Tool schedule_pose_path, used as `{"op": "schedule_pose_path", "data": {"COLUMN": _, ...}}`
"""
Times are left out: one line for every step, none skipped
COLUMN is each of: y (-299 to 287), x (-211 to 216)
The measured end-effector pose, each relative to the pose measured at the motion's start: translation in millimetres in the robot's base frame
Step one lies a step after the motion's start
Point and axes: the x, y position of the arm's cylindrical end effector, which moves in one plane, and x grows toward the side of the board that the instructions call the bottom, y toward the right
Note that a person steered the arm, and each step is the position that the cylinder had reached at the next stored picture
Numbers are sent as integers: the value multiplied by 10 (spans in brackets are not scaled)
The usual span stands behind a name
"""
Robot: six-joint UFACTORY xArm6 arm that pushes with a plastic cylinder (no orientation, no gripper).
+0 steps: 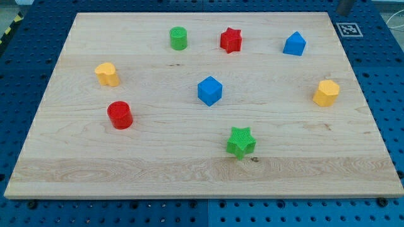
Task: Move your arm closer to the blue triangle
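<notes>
Blue triangle [294, 44] near board [76, 170] top right, red star [231, 40] to its left; my tip & jaws not visible, state can't tell

My tip did not show anywhere over the table [189, 170]. Only a blurred grey shape [344, 5] at the view's top right was there, cut off by the top edge, too little of it to identify. A yellow-and-black striped strip [9, 28] was clipped by the view's left edge.
</notes>
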Motion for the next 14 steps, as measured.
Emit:
{"op": "schedule_pose_path", "data": {"y": -7, "x": 1}}
{"op": "schedule_pose_path", "data": {"y": 24, "x": -11}}
{"op": "schedule_pose_path", "data": {"y": 145, "x": 18}}
{"op": "schedule_pose_path", "data": {"y": 139, "x": 17}}
{"op": "schedule_pose_path", "data": {"y": 140, "x": -9}}
{"op": "schedule_pose_path", "data": {"y": 140, "x": -9}}
{"op": "schedule_pose_path", "data": {"y": 134, "x": -11}}
{"op": "schedule_pose_path", "data": {"y": 152, "x": 5}}
{"op": "schedule_pose_path", "data": {"y": 152, "x": 17}}
{"op": "schedule_pose_path", "data": {"y": 145, "x": -14}}
{"op": "schedule_pose_path", "data": {"y": 149, "x": 9}}
{"op": "schedule_pose_path", "data": {"y": 146, "x": 13}}
{"op": "schedule_pose_path", "data": {"y": 153, "x": 25}}
{"op": "schedule_pose_path", "data": {"y": 148, "x": 31}}
